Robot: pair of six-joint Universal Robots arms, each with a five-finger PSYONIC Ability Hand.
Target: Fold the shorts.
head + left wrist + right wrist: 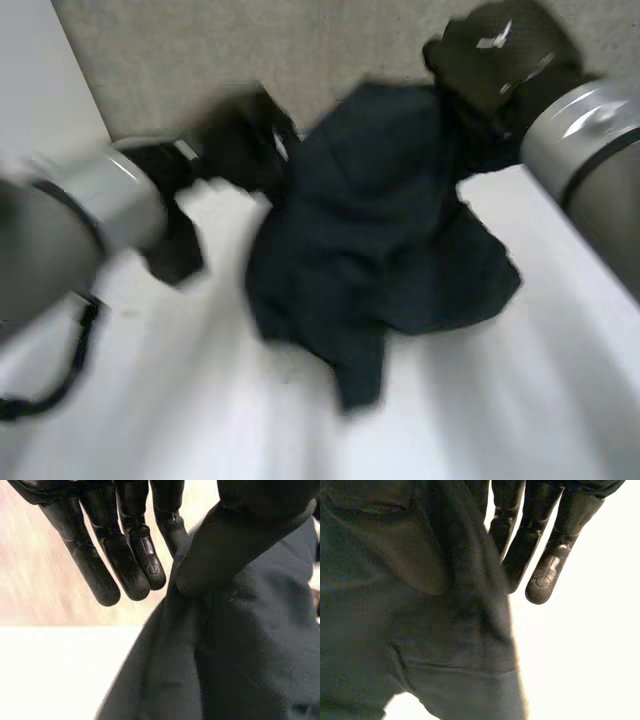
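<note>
The dark shorts (pixel 380 230) hang bunched between my two hands, with the lower part drooping onto the white table (pixel 520 400). My left hand (pixel 235 145) is at the shorts' left upper edge. In the left wrist view its thumb presses the cloth (pixel 240 655) against the straight fingers (pixel 125 555), pinching an edge. My right hand (pixel 495 55) holds the right upper edge, raised higher. In the right wrist view the cloth (pixel 420 630) runs up along the palm beside straight fingers (pixel 545 545) and is gripped there.
Grey speckled floor (pixel 200 50) lies beyond the table's far edge. Both grey forearms reach in from the sides, the left (pixel 70 220) well above the table, the right (pixel 590 150) coming down from the far right.
</note>
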